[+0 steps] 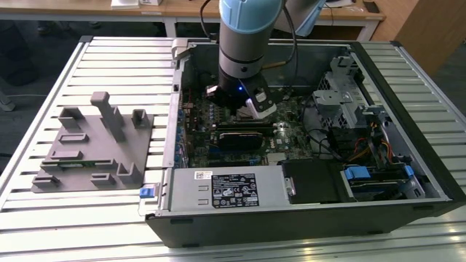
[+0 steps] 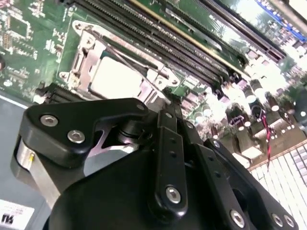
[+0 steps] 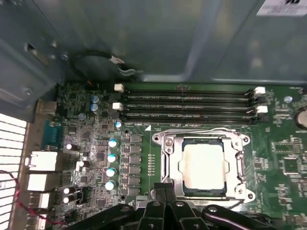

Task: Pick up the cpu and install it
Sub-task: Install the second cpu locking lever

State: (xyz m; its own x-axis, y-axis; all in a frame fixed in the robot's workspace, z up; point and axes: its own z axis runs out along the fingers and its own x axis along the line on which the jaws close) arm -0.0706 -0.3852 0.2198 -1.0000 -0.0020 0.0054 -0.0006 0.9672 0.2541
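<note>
In the exterior view, the arm reaches down into the open computer case [image 1: 407, 180], with the gripper [image 1: 251, 109] low over the green motherboard [image 1: 200, 136] near the dark socket area [image 1: 239, 139]. A grey metal box [image 1: 226, 188] with a label sits at the near side of the case, and a grey fixture plate [image 1: 95, 153] lies on the slatted table [image 1: 43, 87] toward the exterior view's left. The claw's state cannot be told here.

In the second wrist view, the gripper's black linkage [image 2: 168, 158] fills the foreground. Beyond it the cpu [image 2: 117, 79] shows a pale silver-white top, lying in the metal socket frame [image 2: 84, 52] beside the memory slots [image 2: 158, 40].

In the first wrist view, the cpu [image 3: 204, 163] is a square chip with a bright, plain metal top and a dark edge, seated flat inside the socket frame [image 3: 165, 158]. The fingertips [image 3: 160, 194] stand together just beside the frame, touching the socket's thin metal lever; the claw looks clenched and holds nothing.
</note>
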